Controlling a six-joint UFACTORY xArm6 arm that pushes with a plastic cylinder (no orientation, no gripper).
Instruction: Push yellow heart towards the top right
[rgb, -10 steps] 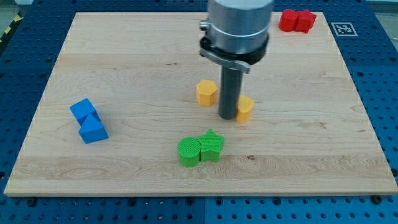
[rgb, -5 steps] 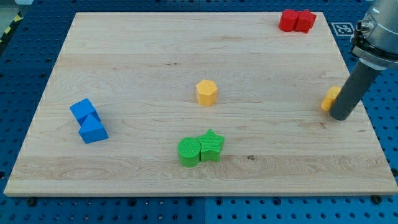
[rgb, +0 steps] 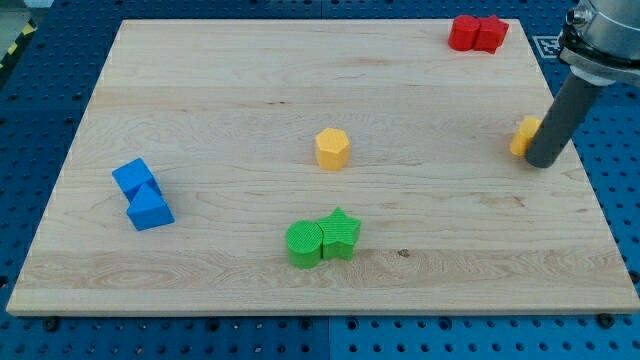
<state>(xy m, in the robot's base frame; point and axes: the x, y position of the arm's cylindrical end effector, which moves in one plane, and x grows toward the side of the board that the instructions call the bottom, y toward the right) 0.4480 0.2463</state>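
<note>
The yellow heart (rgb: 524, 135) lies near the board's right edge, partly hidden behind my rod. My tip (rgb: 543, 162) rests on the board just right of and below the heart, touching it or very close. A second yellow block, a hexagon (rgb: 332, 148), sits near the board's middle.
Two red blocks (rgb: 476, 33) sit together at the top right corner. Two blue blocks (rgb: 142, 194) lie at the left. A green cylinder (rgb: 303, 245) and a green star (rgb: 340, 233) touch at the bottom middle. The wooden board's right edge (rgb: 575, 165) is close to my tip.
The yellow heart has been pushed from the board's middle to near its right edge, then slightly upward. My tip moved with it, right and then up.
</note>
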